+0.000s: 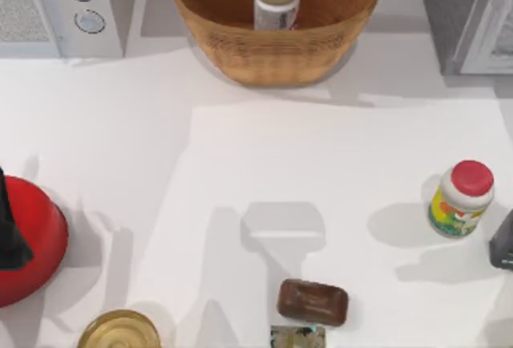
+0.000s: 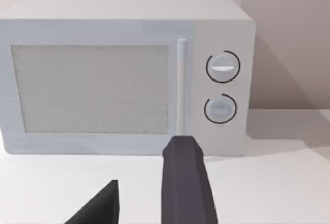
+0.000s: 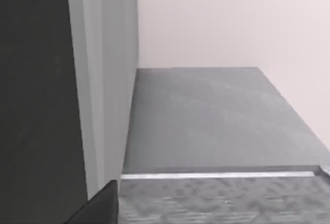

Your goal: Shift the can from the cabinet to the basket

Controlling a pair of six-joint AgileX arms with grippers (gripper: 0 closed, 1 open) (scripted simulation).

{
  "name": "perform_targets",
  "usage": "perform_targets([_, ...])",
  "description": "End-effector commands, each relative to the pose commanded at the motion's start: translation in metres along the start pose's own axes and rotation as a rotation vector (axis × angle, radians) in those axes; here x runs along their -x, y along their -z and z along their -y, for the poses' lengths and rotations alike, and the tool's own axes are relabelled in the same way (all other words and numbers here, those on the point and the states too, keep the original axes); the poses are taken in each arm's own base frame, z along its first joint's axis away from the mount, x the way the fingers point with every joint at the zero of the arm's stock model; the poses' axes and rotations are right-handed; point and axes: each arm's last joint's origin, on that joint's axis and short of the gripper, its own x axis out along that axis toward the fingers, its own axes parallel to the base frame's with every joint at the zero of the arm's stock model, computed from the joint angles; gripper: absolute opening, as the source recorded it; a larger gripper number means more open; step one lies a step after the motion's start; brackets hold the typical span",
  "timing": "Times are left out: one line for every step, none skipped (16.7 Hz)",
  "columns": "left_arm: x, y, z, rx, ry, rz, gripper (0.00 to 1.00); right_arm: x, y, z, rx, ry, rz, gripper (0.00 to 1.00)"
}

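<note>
The can (image 1: 276,3), white-labelled with a dull gold top, stands upright inside the woven wicker basket (image 1: 240,47) at the back middle of the table. Neither gripper is near it. The grey speckled cabinet (image 1: 449,11) with its pale framed door stands at the back right corner, and its side wall (image 3: 103,79) looms close in the right wrist view. My left gripper (image 2: 142,203) hangs open and empty at the table's left edge, facing the microwave. My right gripper (image 1: 503,244) sits at the right edge, in front of the cabinet.
A light grey microwave (image 1: 56,11) with two dials fills the back left corner. A red round object (image 1: 32,244) lies at the left edge under my left arm. A red-capped yellow-green bottle (image 1: 461,200) stands right, with a brown block (image 1: 313,302) and a gold-topped tin (image 1: 119,332) in front.
</note>
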Motion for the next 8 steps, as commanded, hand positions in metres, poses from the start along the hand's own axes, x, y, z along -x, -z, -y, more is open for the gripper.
perform_targets([0.000,0.000,0.000,0.000,0.000,0.000,1.00,-0.011,0.000,-0.019,-0.003,0.001,-0.002,1.00])
perform_targets([0.000,0.000,0.000,0.000,0.000,0.000,1.00,-0.020,0.001,-0.039,-0.005,0.001,-0.005,1.00])
perform_targets([0.000,0.000,0.000,0.000,0.000,0.000,1.00,-0.028,0.002,-0.061,-0.007,0.001,-0.008,1.00])
perform_targets([0.000,0.000,0.000,0.000,0.000,0.000,1.00,-0.033,0.003,-0.084,-0.008,0.000,-0.012,1.00])
perform_targets([0.000,0.000,0.000,0.000,0.000,0.000,1.00,-0.035,0.004,-0.107,-0.008,-0.001,-0.016,1.00])
perform_targets([0.000,0.000,0.000,0.000,0.000,0.000,1.00,-0.035,0.004,-0.130,-0.007,-0.004,-0.020,1.00])
perform_targets([0.000,0.000,0.000,0.000,0.000,0.000,1.00,-0.033,0.005,-0.151,-0.005,-0.006,-0.022,1.00])
perform_targets([0.000,0.000,0.000,0.000,0.000,0.000,1.00,-0.029,0.006,-0.170,-0.004,-0.007,-0.024,1.00])
